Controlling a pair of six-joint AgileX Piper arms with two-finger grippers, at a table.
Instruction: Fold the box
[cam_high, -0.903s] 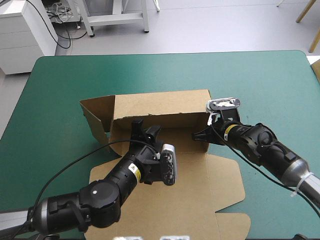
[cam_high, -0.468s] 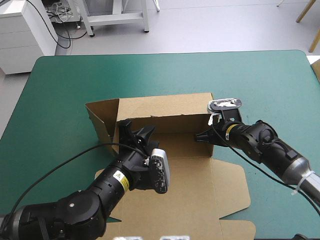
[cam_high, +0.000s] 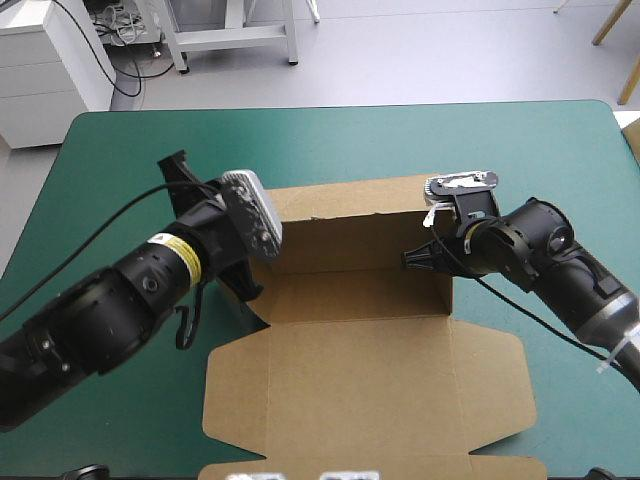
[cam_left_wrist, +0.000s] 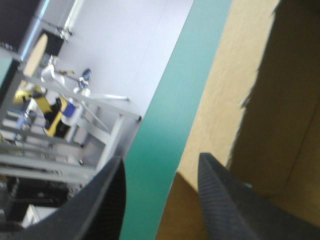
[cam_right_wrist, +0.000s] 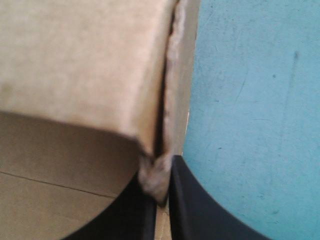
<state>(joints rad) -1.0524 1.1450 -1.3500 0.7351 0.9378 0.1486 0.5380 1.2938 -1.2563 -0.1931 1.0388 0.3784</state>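
Gripping the box (cam_high: 360, 370) is the right pincer (cam_right_wrist: 159, 186); left pincer (cam_left_wrist: 161, 165) gapes open.

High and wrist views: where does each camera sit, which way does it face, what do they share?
High view: above and behind the robot, looking down at the table and the box; both arms show.
Left wrist view: on that wrist, facing over the table's edge, box alongside; left gripper open.
Right wrist view: on that wrist, facing the box's wall; right gripper shut on it.
Shared: all show the box.
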